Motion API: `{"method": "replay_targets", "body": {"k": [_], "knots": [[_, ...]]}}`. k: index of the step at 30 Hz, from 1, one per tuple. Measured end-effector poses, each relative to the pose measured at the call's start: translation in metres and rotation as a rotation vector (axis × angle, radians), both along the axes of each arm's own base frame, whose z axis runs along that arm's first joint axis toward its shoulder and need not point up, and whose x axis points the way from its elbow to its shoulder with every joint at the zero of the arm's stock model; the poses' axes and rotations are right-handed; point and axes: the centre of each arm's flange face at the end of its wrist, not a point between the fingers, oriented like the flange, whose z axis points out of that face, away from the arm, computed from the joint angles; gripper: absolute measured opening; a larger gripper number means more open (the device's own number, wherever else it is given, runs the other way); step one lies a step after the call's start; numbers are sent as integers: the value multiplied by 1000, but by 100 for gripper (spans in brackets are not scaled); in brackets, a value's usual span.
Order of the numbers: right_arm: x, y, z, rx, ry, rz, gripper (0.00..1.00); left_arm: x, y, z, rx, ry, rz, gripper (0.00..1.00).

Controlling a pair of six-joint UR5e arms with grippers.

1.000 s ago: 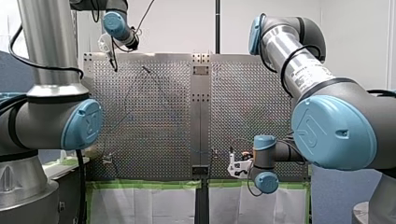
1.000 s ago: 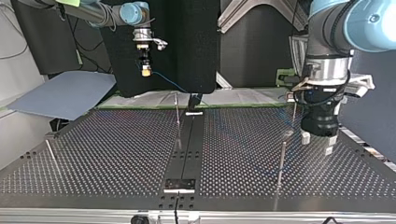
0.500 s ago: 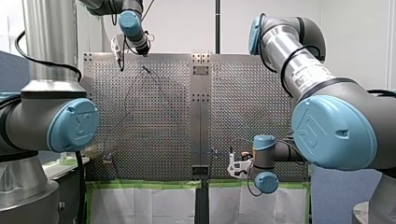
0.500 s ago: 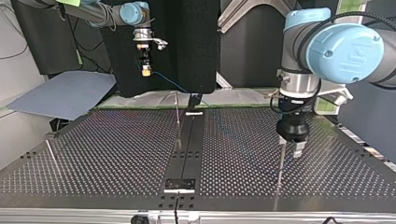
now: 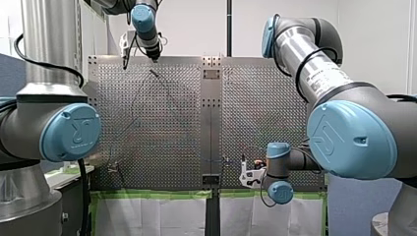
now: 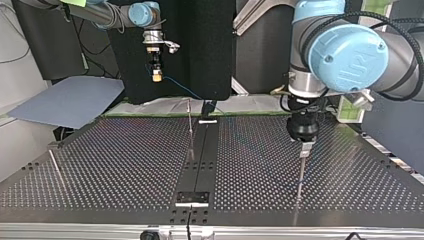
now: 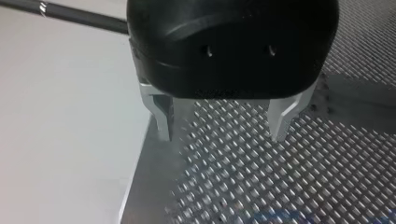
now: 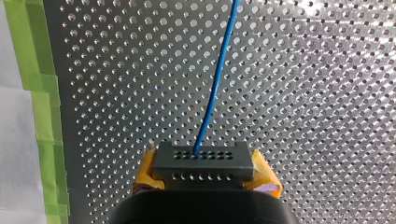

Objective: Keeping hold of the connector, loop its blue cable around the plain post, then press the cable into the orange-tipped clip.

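**Firm grip, steady press: getting the cable into the clip**

The robot's right claw (image 8: pixel 204 176) is closed on the dark connector (image 8: pixel 203 159), with its yellow pads (image 8: pixel 145 179) pressed against either side. The blue cable (image 8: pixel 215 84) leaves the connector's face and runs straight ahead of the claw over the perforated surface (image 8: pixel 303 116). In the top view the connector hangs raised above the surface's far edge, left of centre, and the cable slopes down toward the middle of that edge. It already runs out across the surface and around a post at the view's right, so pressing it into the clip appears to be the step in hand.

The left claw (image 7: pixel 222 122) is wide open and empty, its metal fingers (image 7: pixel 161 119) apart over bare surface. In the top view it stands just above a thin post (image 6: pixel 301 175) at the view's right. A second thin post (image 6: pixel 190 127) rises near the centre. No orange tip can be made out on either, so which one is plain cannot be told here.

To do this well, the right arm would likely need to hold the connector steady so the cable stays around the post. It should keep the cable under light tension, without jerks that could drag the connector through the pads. The slim posts look easy to miss or bend. The left arm should press the cable into the clip without pulling it off the post.
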Motion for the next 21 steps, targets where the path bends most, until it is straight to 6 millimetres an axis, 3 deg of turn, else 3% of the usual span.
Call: {"method": "replay_targets", "body": {"k": [9,21], "knots": [[0,0,0,-2,-1,1,0,4,25,-7,59,93,18,100],[0,0,0,-2,0,1,0,-2,30,-11,72,162,6,100]]}}
